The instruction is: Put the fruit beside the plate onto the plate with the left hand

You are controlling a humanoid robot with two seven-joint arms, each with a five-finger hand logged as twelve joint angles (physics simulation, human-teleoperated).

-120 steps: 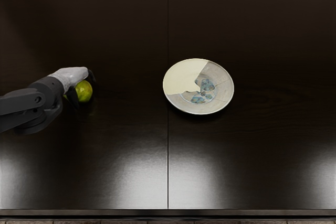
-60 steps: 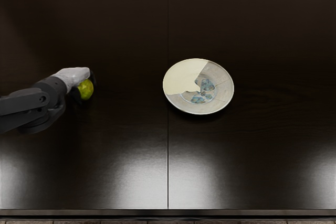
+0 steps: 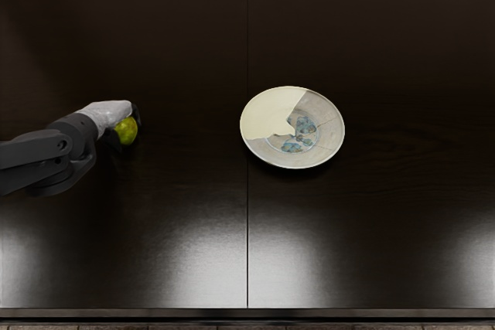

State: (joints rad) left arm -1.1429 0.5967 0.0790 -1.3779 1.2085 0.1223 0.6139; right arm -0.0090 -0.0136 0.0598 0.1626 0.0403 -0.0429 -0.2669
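Observation:
A small yellow-green fruit [image 3: 127,130] sits at the left of the dark table, well left of the plate. My left hand [image 3: 114,116] comes in from the left edge and lies over the fruit, its dark fingers curled around it and hiding a part of it. The round plate [image 3: 325,113], cream and grey with a blue pattern in its middle, stands right of the table's centre with nothing on it. The right arm does not show.
The dark glossy table [image 3: 247,222] fills the view, with a seam running down its middle. A rough pale wall runs along the far edge.
The left hand has hardly moved over the fruit; about as much of the fruit shows as a second ago.

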